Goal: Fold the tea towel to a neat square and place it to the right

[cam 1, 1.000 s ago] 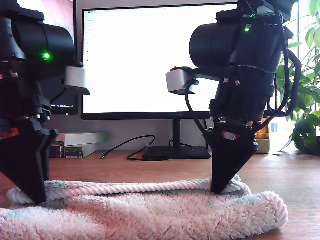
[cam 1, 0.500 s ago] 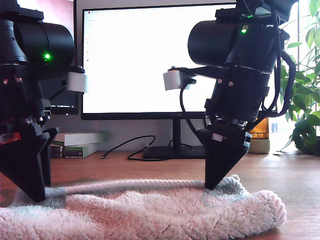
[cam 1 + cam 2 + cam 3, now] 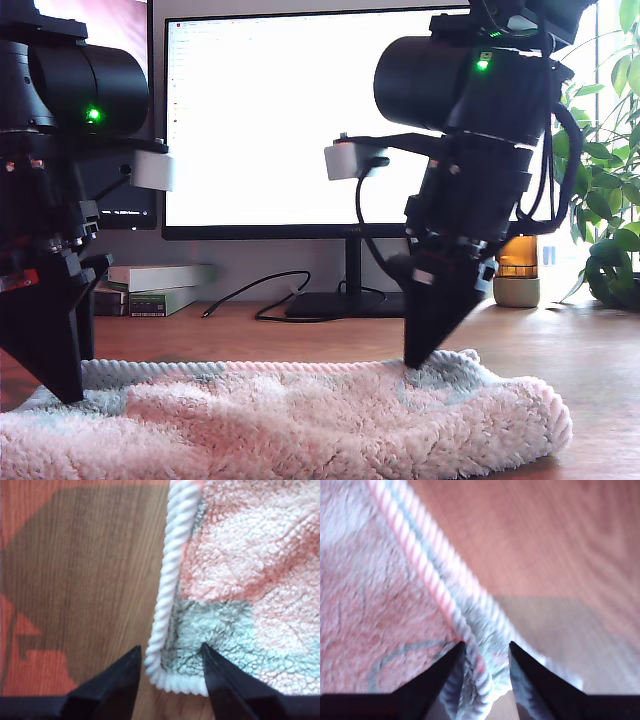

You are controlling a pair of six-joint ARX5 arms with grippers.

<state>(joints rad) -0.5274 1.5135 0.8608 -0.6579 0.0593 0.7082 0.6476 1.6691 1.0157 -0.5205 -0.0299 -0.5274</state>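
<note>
Towel (image 3: 300, 425) lay flat on the desk (image 3: 590, 370), soft & floppy, prob. light. First gripper (image 3: 170, 672) stood apart astride a corded corner; second gripper (image 3: 485, 667) narrower, cord between its tips, not clamped. Best hold: those corded corners.

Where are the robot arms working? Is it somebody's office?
Probably a home or office desk. A big computer monitor stands on the wooden desk, with books stacked beside it and a leafy houseplant at the exterior view's right.
</note>
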